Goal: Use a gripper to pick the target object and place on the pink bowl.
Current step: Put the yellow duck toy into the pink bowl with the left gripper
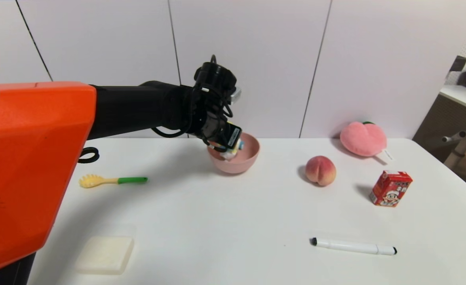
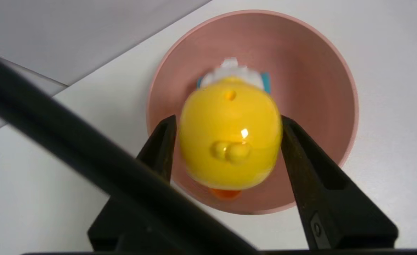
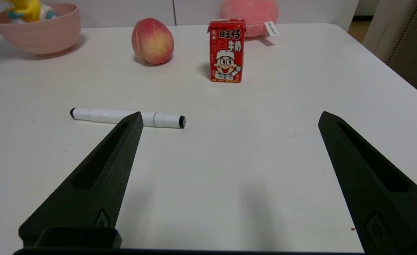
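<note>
The left claw (image 2: 229, 141) sits over the pink bowl (image 2: 314, 81) with its fingers right beside the duck (image 2: 229, 138), and I cannot tell if they grip it or have just let go. Best to open wide, then lift straight up so the duck stays in. The right claw (image 3: 229, 180) waits open above the surface (image 3: 229, 159).

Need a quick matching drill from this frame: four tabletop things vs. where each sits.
Things:
1. yellow plastic duck toy
2. red milk carton
3. white marker pen
4. yellow-headed, green-handled pasta server

Places:
A. near table edge, right side
B. left of pink plastic bowl
C. between left gripper fingers, over bowl
D. right of the peach

Pairs: 1-C, 2-D, 3-A, 4-B
</note>
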`<state>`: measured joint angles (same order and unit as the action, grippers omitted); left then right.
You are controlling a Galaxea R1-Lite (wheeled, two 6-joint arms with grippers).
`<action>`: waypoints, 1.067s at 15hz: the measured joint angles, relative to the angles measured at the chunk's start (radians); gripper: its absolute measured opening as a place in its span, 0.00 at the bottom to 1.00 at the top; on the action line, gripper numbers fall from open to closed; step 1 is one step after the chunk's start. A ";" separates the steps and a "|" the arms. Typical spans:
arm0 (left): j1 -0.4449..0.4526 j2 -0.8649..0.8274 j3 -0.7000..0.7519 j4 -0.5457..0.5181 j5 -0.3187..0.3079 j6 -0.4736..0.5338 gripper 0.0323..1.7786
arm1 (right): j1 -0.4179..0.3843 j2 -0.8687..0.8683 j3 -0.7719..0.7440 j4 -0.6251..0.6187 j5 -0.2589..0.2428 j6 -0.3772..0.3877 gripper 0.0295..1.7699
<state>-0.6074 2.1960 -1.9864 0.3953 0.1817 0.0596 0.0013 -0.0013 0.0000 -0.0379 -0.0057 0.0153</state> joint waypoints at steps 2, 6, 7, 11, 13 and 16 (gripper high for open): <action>0.000 0.000 0.000 0.004 -0.029 0.000 0.66 | 0.000 0.000 0.000 0.000 0.000 0.000 0.97; 0.000 -0.004 0.000 0.008 -0.031 0.006 0.79 | 0.000 0.000 0.000 0.000 0.000 0.000 0.97; 0.000 -0.010 0.000 0.010 -0.031 0.007 0.80 | 0.000 0.000 0.000 0.000 0.000 0.000 0.97; 0.000 -0.099 0.009 0.104 -0.029 0.020 0.87 | 0.000 0.000 0.000 0.000 0.000 0.000 0.97; 0.000 -0.195 0.032 0.199 -0.027 0.025 0.89 | 0.000 0.000 0.000 0.000 0.000 0.000 0.97; 0.001 -0.403 0.148 0.319 -0.024 0.025 0.91 | 0.000 0.000 0.000 0.000 0.000 0.000 0.97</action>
<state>-0.6060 1.7926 -1.8385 0.7147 0.1581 0.0847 0.0013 -0.0013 0.0000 -0.0379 -0.0062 0.0153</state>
